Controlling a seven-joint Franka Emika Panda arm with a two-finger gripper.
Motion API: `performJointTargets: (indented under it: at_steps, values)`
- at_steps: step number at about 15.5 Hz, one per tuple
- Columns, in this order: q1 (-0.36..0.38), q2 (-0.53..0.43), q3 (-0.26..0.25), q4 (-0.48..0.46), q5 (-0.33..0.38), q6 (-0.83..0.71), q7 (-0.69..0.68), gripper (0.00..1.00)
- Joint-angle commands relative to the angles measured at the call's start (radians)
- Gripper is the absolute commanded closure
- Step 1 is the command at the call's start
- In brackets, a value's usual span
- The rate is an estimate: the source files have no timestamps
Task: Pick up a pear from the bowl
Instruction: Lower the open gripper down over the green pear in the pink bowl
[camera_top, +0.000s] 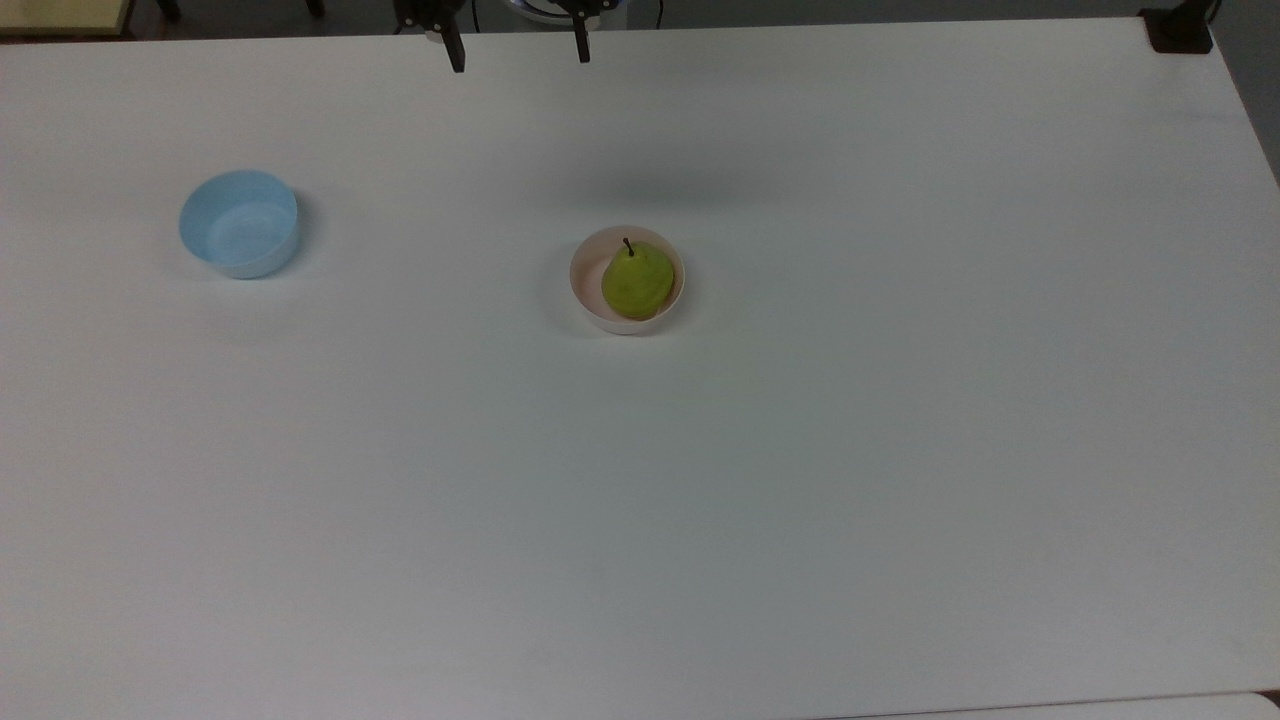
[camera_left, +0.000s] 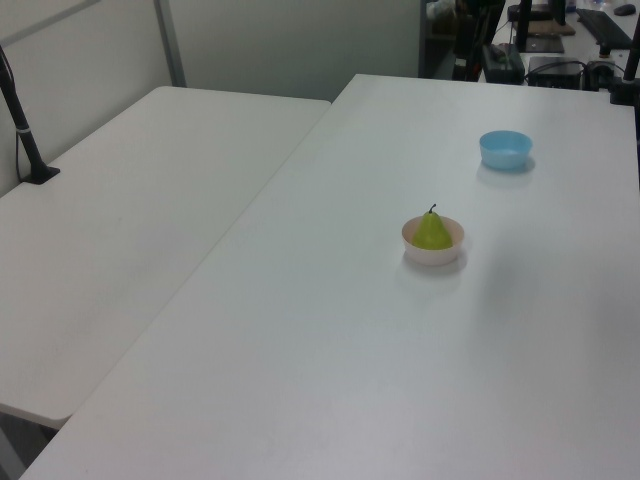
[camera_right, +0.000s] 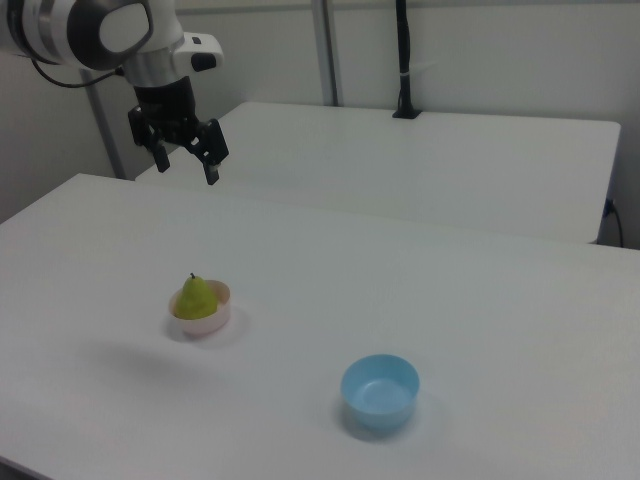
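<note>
Yellow-green, the small rounded pear (camera_top: 637, 281) sits in the pale pink plastic bowl (camera_top: 586, 281) mid-desk; the black two-finger gripper (camera_right: 185, 164) hangs spread wide and empty above the desk's (camera_top: 900, 450) far edge.

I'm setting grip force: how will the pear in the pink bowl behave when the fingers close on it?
The pear looks rounded and smooth-skinned, so it may slip or rotate between the open gripper fingers. It tapers toward the stem, so a grip across the wider lower body seems safer. The small pink bowl looks light and may shift or tip if nudged.
</note>
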Motion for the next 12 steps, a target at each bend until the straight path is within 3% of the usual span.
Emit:
performJointTargets:
  at_steps: [1,8,9,10,12]
  values:
    - [0.005,-0.004,-0.006,-0.004,0.014,-0.013,-0.031,0.0]
    - [0.007,-0.006,-0.006,-0.01,0.0,-0.014,-0.071,0.0]
    - [0.007,-0.006,-0.006,-0.017,-0.018,-0.017,-0.155,0.0]
    - [0.005,-0.009,-0.006,-0.041,-0.052,-0.019,-0.329,0.0]
    - [0.007,-0.009,-0.003,-0.067,-0.075,-0.016,-0.476,0.0]
